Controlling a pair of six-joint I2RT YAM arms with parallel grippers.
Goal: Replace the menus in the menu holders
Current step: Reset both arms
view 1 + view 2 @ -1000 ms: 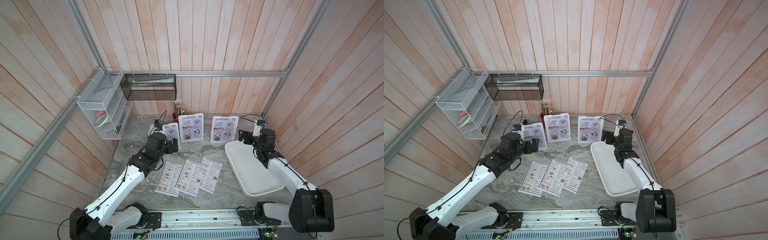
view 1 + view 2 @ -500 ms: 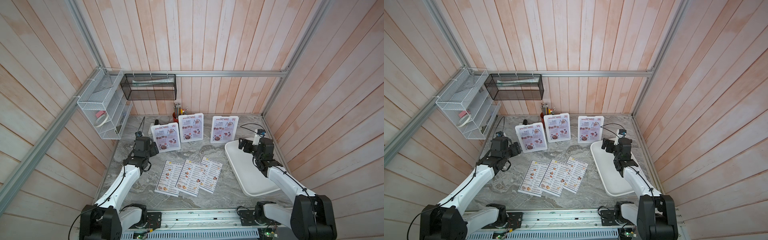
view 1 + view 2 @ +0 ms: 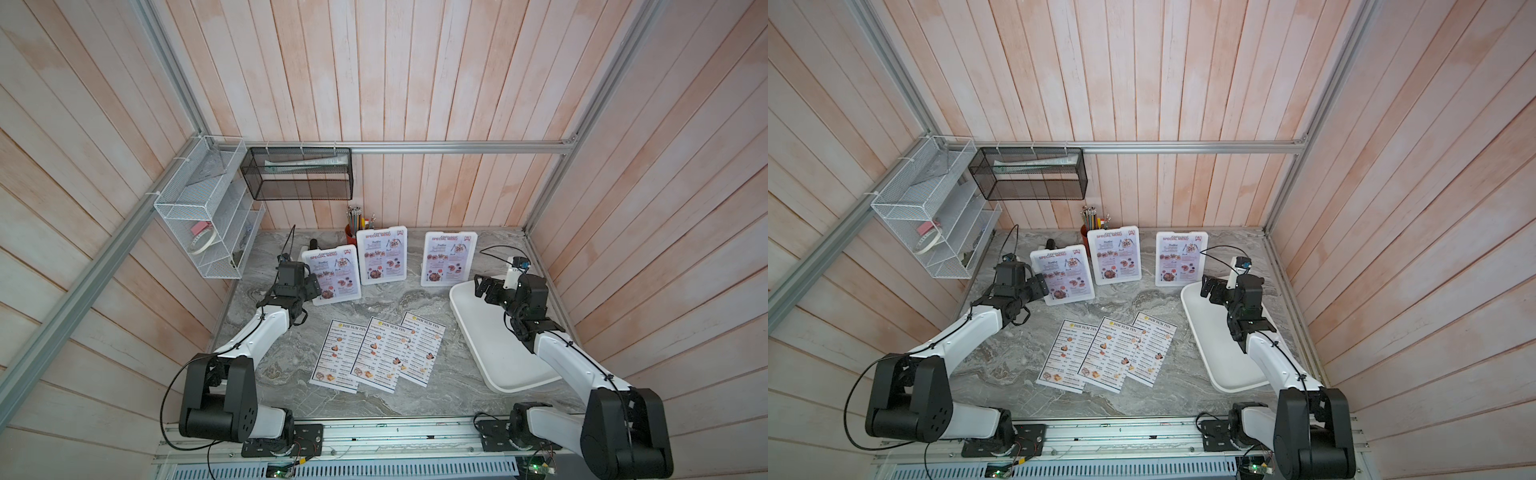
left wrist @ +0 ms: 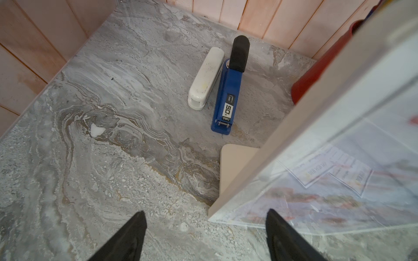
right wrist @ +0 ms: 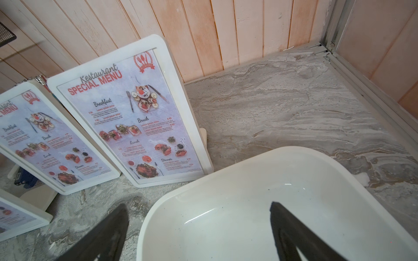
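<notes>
On your left, the left arm [image 3: 266, 328] reaches toward 10 o'clock on the tabletop [image 3: 395, 299]. The left jaws stand wide apart with nothing clamped. In the left wrist view they straddle the lower corner of the left holder [image 3: 332, 250], with one finger [image 4: 285, 239] in front of its clear face; you cannot tell whether it touches. That holder stands upright with a lilac sheet [image 3: 332, 278] inside. Behind it a white stapler [image 4: 205, 79] and a blue stapler [image 4: 226, 95] lie side by side.

At 12 o'clock the middle holder [image 3: 382, 229] and at 1 o'clock the right holder [image 5: 179, 95] stand upright, each framing the same kind of sheet. Toward 6 o'clock three white sheets [image 3: 380, 359] lie flat in an overlapping row.

At 3 o'clock the right arm [image 3: 573, 361] hangs over the far end of the tray [image 3: 486, 340]. The right jaws are spread fully and hold nothing.
</notes>
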